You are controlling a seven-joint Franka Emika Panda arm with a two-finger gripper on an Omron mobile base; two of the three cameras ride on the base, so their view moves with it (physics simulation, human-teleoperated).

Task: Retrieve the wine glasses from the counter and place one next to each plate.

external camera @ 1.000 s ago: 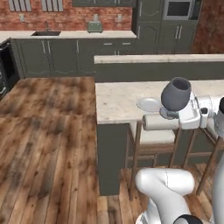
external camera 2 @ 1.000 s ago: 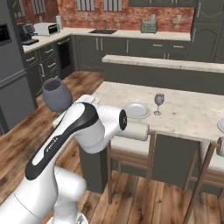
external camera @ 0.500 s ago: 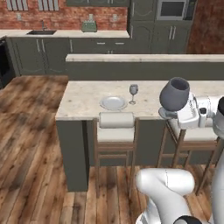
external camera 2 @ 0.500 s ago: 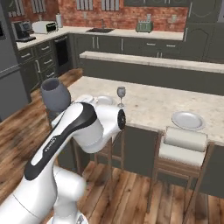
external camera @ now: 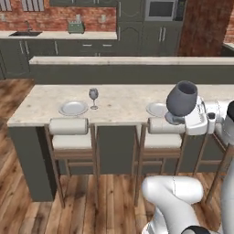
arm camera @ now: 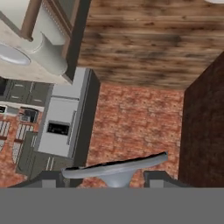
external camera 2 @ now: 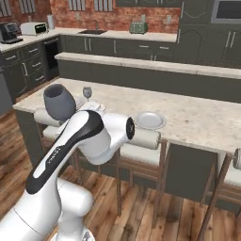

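Hand [arm camera: 114, 178] gripped our dark wine glass [external camera: 182, 99] by its foot; slimmer glass [external camera: 93, 96] already stood beside one plate [external camera: 73, 108], second plate [external camera: 157, 109] remained.

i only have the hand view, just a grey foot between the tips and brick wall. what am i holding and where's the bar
Observer: The gripper holds the squat dark wine glass upright by its foot, just in front of the bar top's near edge.
Operator: any plate near me
Observer: Yes, the right plate lies on the bar top, showing just left of your glass in the left base view.
Operator: other setting done?
Observer: The slim glass already stands just right of the left plate.
Operator: anything below me
Observer: A cushioned stool stands under the bar edge, in front of the right plate.
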